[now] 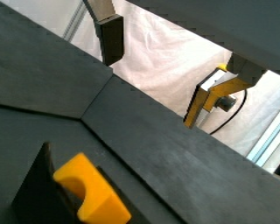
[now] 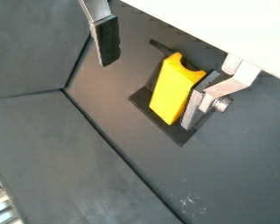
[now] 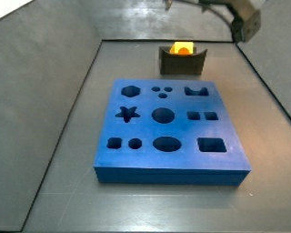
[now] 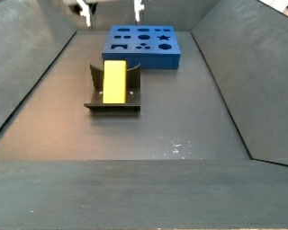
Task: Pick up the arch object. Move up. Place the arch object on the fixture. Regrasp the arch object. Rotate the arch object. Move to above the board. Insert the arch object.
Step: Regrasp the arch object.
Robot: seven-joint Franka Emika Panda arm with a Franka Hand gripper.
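Arch object (image 4: 114,81) lies on the fixture (image 4: 112,105), nothing gripping it. In a side view its long axis runs away from the camera, toward the board (image 4: 144,47); one end sits in the fixture's upright, the other reaches out along the base plate. Board flat on the floor beyond, well apart. Gripper (image 4: 108,10) hangs high above, jaws spread and empty; one finger pad (image 2: 106,39) shows clear of the arch object.

The dark floor (image 4: 207,108) shows pale scuffs (image 4: 176,148) toward six o'clock. In a wrist view, a white cloth (image 1: 166,52) sits beyond it.
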